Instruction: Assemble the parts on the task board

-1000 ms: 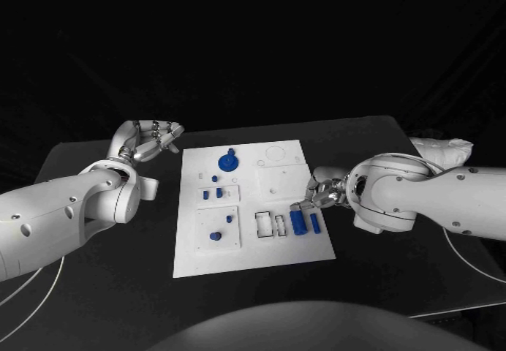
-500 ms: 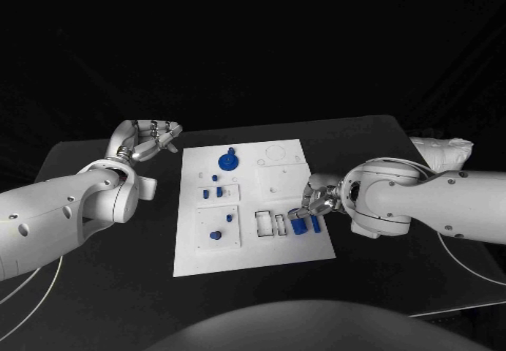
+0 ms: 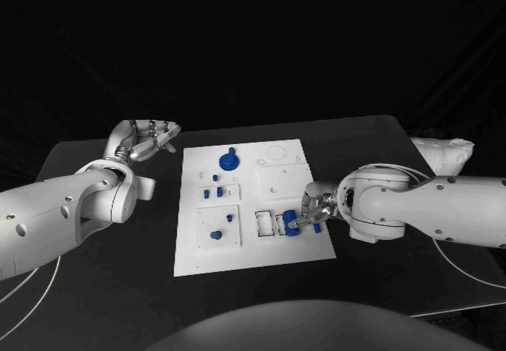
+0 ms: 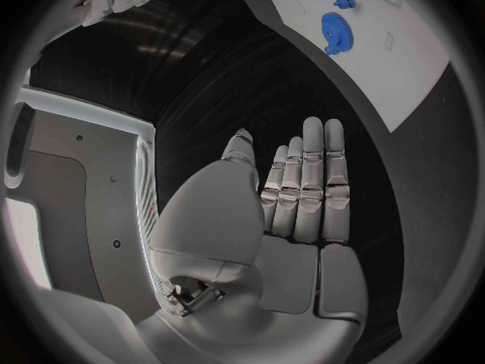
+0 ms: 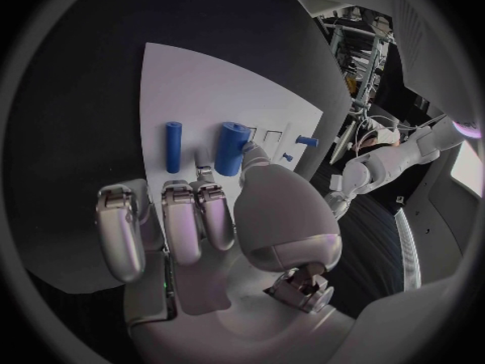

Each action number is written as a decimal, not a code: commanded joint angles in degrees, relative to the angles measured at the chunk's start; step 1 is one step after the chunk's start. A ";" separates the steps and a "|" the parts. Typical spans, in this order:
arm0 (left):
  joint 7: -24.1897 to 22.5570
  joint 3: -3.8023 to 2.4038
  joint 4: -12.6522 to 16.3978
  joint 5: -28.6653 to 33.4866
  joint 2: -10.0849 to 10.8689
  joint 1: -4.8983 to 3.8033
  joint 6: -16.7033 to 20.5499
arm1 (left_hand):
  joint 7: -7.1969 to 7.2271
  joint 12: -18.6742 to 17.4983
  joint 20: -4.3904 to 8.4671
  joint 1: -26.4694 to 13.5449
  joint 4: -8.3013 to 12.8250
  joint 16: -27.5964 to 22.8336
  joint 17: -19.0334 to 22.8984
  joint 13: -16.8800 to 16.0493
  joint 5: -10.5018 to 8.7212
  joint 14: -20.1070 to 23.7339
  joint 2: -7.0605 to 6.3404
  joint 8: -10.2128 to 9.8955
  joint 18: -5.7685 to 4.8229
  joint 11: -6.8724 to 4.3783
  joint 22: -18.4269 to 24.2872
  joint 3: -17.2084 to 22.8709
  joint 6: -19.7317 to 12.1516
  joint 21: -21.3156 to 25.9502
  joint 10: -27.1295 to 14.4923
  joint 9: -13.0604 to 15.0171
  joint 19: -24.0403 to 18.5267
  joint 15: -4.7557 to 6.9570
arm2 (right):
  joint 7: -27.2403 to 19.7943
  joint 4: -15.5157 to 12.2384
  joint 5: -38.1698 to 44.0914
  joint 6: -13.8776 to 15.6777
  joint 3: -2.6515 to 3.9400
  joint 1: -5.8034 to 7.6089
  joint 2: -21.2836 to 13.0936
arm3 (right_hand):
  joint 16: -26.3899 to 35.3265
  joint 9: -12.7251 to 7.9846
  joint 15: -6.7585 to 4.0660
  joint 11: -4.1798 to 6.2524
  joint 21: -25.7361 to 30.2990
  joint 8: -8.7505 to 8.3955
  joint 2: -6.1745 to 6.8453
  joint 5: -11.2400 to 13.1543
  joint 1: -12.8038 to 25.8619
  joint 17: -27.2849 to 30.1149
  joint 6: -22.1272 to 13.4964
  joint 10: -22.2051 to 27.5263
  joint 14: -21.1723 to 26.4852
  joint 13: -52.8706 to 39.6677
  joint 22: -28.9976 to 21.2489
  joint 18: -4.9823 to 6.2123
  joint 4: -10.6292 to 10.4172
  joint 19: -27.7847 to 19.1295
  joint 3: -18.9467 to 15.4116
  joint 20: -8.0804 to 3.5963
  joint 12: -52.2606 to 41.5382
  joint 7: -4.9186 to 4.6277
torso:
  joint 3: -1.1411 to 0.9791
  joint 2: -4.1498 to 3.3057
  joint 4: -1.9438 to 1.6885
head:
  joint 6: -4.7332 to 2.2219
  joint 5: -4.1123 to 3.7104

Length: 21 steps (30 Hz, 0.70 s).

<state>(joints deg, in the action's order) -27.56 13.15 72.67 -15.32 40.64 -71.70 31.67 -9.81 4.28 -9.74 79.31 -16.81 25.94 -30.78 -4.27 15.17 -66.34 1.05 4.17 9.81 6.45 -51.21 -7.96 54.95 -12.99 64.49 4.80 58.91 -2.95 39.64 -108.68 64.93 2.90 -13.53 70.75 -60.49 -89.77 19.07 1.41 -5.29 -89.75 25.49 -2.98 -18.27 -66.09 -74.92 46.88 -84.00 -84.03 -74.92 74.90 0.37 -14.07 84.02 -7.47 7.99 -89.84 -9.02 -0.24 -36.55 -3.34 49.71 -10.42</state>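
Observation:
The white task board (image 3: 253,248) lies in the middle of the black table. At its right edge my right hand (image 3: 312,207) pinches a thick blue cylinder (image 3: 290,221) between thumb and a finger, just beside the rectangular recesses (image 3: 264,223). The right wrist view shows that cylinder (image 5: 231,147) at the fingertips (image 5: 207,178), with a slim blue pin (image 5: 174,146) lying on the board beside it. The pin (image 3: 315,227) lies near the board's right edge. My left hand (image 3: 148,137) hovers off the board's far left corner; its fingers (image 4: 305,188) are partly curled and hold nothing.
A blue gear (image 3: 229,161) stands at the board's far end, also in the left wrist view as the gear (image 4: 336,29). Small blue pegs (image 3: 212,194) and a round blue piece (image 3: 215,235) sit on the left half. A white bundle (image 3: 443,152) lies at the table's right edge.
My right hand has moved leftward over the board with the thick blue cylinder, carrying it from beside the slim pin toward the rectangular recesses. The left hand has stayed in place.

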 commanded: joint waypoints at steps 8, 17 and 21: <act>-0.39 -0.05 0.45 -0.22 0.19 -0.02 -0.89 | 0.08 0.00 -0.03 0.26 0.05 -0.19 0.08 -0.05 0.30 -0.07 0.34 0.01 0.67 0.18 0.06 -0.28 -0.26 0.35 -0.33 0.04 0.49 -0.35 | 5.34 2.14 1.06 -2.44 -0.01 -1.64 2.29 | -0.23 0.14 0.00 -0.17 -0.25 -0.41 -0.16 0.29 -0.50 -15.08 -0.78 -6.00 -5.97 -15.08 15.10 -0.37 0.00 5.98 0.50 -0.31 -0.16 -0.21 | 0.01 -0.05 0.06 | -0.09 0.09; -0.34 -0.05 0.47 -0.22 0.33 -0.02 -0.78 | 0.08 0.00 -0.03 0.26 0.05 -0.19 0.08 -0.05 0.30 -0.07 0.34 0.01 0.67 0.18 0.06 -0.28 -0.26 0.35 -0.33 0.04 0.49 -0.35 | 4.51 2.49 0.44 -0.90 -0.01 -2.01 2.79 | -0.23 -0.21 0.49 -0.94 -0.25 -2.64 -0.17 -0.42 0.13 -15.08 -3.38 -6.00 -5.97 -15.08 15.10 -0.37 0.42 5.98 1.56 0.08 -0.16 -1.06 | 0.00 -0.04 0.04 | -0.14 -0.06; -0.33 -0.05 0.50 -0.22 0.29 -0.02 -0.83 | 0.08 0.00 -0.03 0.26 0.05 -0.19 0.08 -0.05 0.30 -0.07 0.34 0.01 0.67 0.18 0.06 -0.28 -0.26 0.35 -0.33 0.04 0.49 -0.35 | 4.25 2.69 -0.61 -0.47 -0.01 -2.04 2.83 | -0.23 -0.69 0.75 -1.18 -0.25 -4.01 -1.49 -0.31 -1.75 -15.08 -4.63 -6.00 -5.97 -15.08 15.10 -0.37 2.01 5.98 3.84 0.36 -0.16 -1.25 | 0.00 -0.06 0.00 | -0.10 -0.11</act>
<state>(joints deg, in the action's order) -27.54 13.15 73.00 -15.32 41.03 -71.70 31.60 -9.81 4.28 -9.74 79.31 -16.81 25.94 -30.79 -4.27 15.17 -66.34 1.05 4.17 9.82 6.45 -51.22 -7.96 54.95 -13.00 64.49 4.80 58.90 -2.95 39.60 -106.26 65.56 2.97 -13.12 69.24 -57.82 -89.77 46.27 1.84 -6.11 -89.75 25.69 -4.21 -18.63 -67.31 -74.91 42.70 -84.00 -84.02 -74.91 74.94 0.38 -12.29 84.01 -4.11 7.99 -89.84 -10.33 -0.22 -36.60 -3.30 49.56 -10.52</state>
